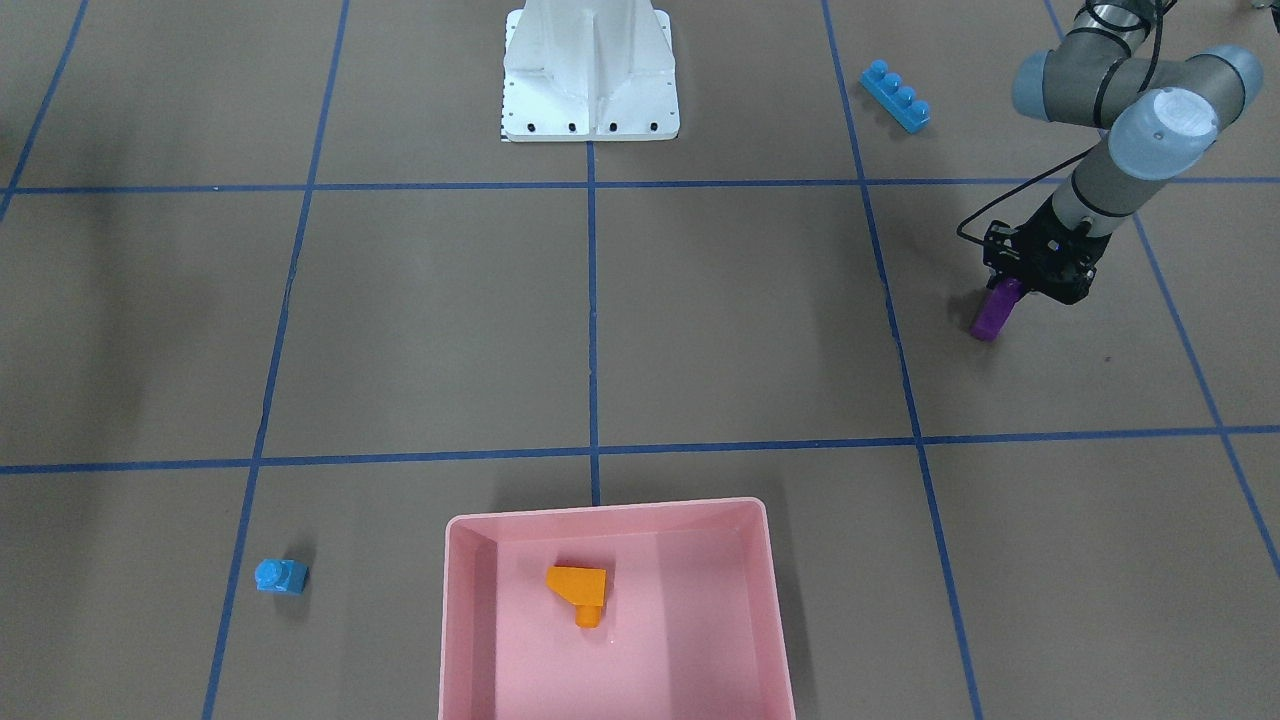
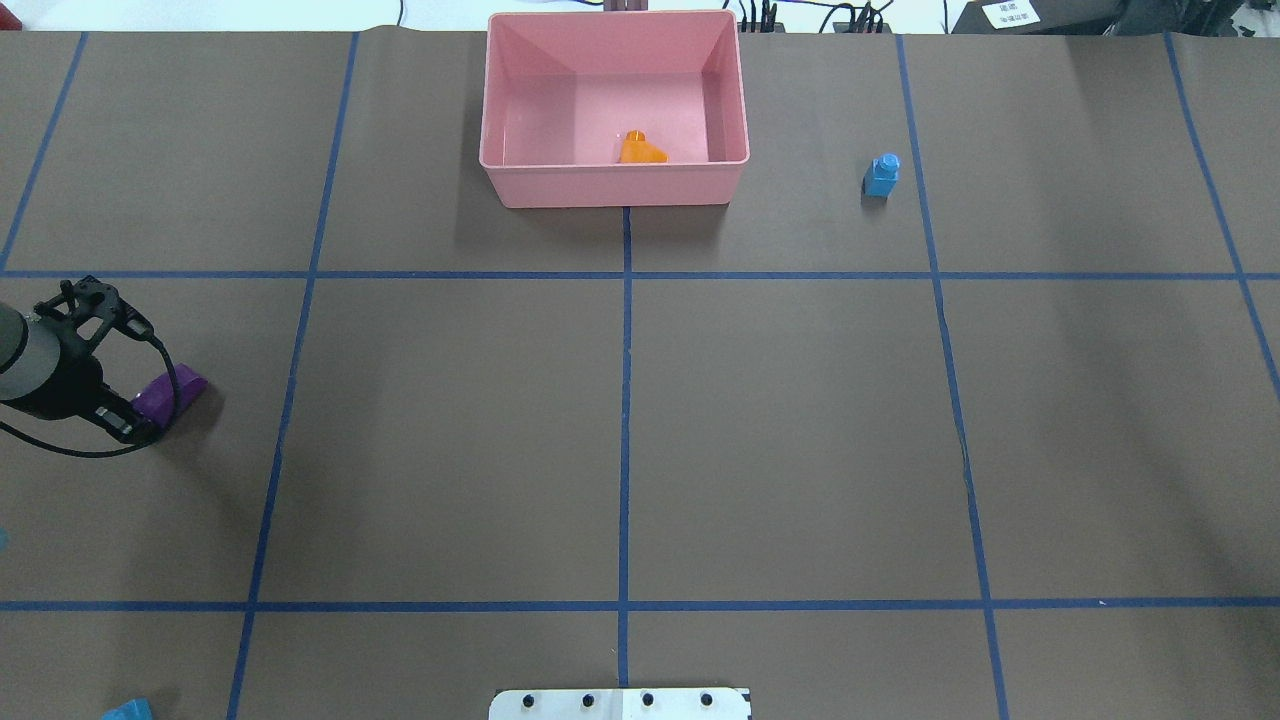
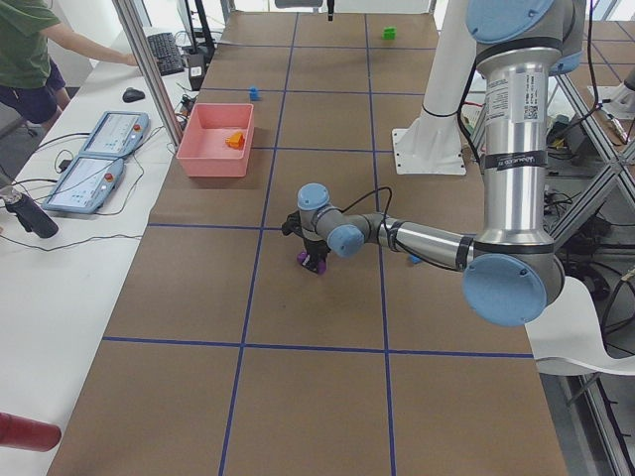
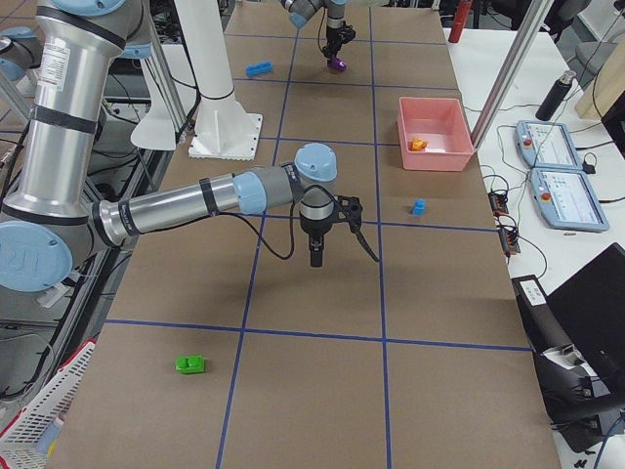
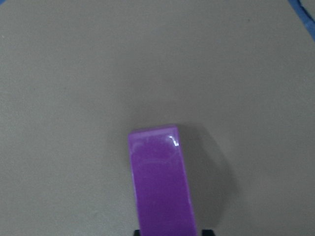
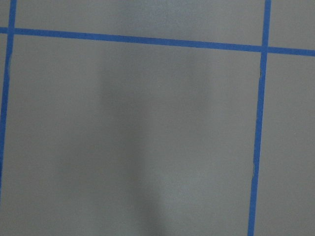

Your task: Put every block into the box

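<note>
Hands: left hand (image 1: 1006, 288) pinches tall narrow purple plastic brick (image 1: 993, 314), tilted, at right edge of front-facing frame. Right hand (image 4: 314, 256): can't tell if spread or pressed together (side view only). Orange sloped plastic brick (image 1: 578, 588) lies inside shallow pink plastic box (image 1: 600, 508), bottom centre. Small blue one-stud brick (image 1: 280, 576) sits on surface (image 1: 700, 330) left of box.

Nothing legible anywhere. The white sign (image 2: 1010, 13) at the far right edge carries print too small; the arm label (image 3: 517, 134) blurs too.
</note>
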You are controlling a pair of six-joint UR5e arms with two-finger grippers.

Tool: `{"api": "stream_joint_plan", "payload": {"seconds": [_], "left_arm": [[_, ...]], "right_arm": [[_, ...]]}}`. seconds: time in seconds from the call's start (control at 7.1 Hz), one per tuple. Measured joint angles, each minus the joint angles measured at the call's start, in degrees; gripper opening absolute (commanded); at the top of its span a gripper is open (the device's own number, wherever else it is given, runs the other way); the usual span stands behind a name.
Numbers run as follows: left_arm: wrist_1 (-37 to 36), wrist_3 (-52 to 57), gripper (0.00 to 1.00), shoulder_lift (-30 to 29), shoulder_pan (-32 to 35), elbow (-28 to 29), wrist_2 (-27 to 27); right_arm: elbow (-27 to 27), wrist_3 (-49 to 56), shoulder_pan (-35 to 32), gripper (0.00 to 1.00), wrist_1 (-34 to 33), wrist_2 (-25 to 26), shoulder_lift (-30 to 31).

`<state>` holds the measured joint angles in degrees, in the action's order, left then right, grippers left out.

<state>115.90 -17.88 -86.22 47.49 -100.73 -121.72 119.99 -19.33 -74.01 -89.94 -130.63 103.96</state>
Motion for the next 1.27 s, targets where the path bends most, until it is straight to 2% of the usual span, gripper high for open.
{"api": "stream_joint_plan", "payload": {"seconds": [0.28, 0.7, 0.99, 1.13, 1.27], "left_arm": [[-0.1, -14.2, 0.00, -1.4, 0.3, -3.5, 0.2], [-2.0, -28.1, 0.00, -11.3, 1.1, -4.2, 0.2], [-10.4, -32.3, 0.00, -23.0, 1.6, -2.3, 0.2], [-13.8, -34.0, 0.00, -30.1, 2.1, 1.3, 0.2], [-15.4, -36.2, 0.00, -37.6, 2.7, 7.2, 0.3]], "right_arm": [[-1.0, 0.0, 0.1, 1.00, 0.2, 0.0, -1.4], [-6.5, 0.1, 0.2, 1.00, 0.3, 0.0, -7.7], [-10.3, 0.0, 0.3, 1.00, 0.2, 0.0, -12.1], [-12.0, 0.0, 0.4, 1.00, 0.2, 0.0, -14.1], [-13.6, 0.0, 0.5, 1.00, 0.2, 0.0, -16.1]]}}
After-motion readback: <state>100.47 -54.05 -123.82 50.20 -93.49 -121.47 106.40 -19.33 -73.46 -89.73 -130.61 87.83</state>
